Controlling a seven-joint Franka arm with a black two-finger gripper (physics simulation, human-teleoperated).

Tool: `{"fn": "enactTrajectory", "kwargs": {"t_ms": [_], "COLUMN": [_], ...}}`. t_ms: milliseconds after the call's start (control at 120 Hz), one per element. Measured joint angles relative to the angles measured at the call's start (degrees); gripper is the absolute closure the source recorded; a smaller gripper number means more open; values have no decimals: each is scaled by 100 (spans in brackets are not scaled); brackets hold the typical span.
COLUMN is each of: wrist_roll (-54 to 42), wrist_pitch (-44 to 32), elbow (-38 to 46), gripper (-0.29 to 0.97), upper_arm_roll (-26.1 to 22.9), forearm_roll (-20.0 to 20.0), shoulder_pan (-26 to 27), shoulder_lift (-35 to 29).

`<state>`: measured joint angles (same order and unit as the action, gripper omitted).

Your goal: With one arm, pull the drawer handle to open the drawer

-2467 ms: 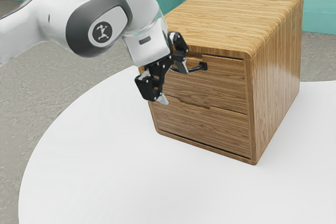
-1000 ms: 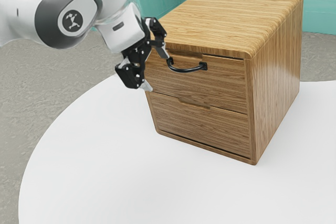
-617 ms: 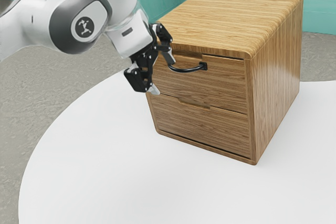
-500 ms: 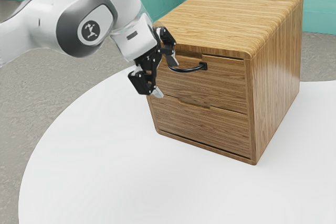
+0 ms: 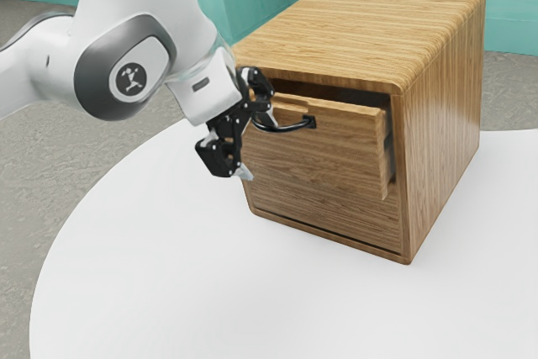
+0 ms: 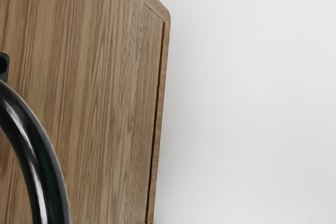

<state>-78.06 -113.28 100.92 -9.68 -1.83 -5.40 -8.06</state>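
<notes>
Your gripper [image 5: 255, 142] is wide open, so it is not squeezing anything. Its top finger [image 5: 260, 103] is hooked at the near end of the black handle [image 5: 287, 127] and seems to touch it. The bottom finger hangs lower down, in front of the drawer [image 5: 332, 153], with no handle against it.

The drawer is just past your gripper and sticks partway out of the wooden cabinet [image 5: 437, 115]. You can see a dark gap above it.

In the exterior view, your fingers cover the near end of the handle, so the exact touching spot is hard to see. The wrist view cuts the handle [image 6: 32, 153] off at the edge.

The handle is a thin, shiny, bent bar. The drawer front [image 6: 89, 98] is flat striped wood. The table [image 5: 202, 292] under your gripper is round, white and smooth.
</notes>
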Motion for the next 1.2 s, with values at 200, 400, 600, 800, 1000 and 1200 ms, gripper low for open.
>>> {"fn": "enactTrajectory", "kwargs": {"t_ms": [200, 400, 600, 800, 1000, 1200], "wrist_roll": [5, 9, 13, 15, 32, 50], "wrist_pitch": [-139, -197, -220, -230, -228, -190], "elbow": [316, 582, 967, 1308, 1609, 1829], "gripper": [2, 5, 7, 7, 4, 6], "upper_arm_roll": [-160, -510, -602, -657, -823, -1013], "forearm_roll": [-5, -49, -152, -239, -306, -431], "shoulder_pan": [-63, -413, -508, -575, -726, -929], "shoulder_lift": [-269, -533, -946, -1289, -1638, -1986]}}
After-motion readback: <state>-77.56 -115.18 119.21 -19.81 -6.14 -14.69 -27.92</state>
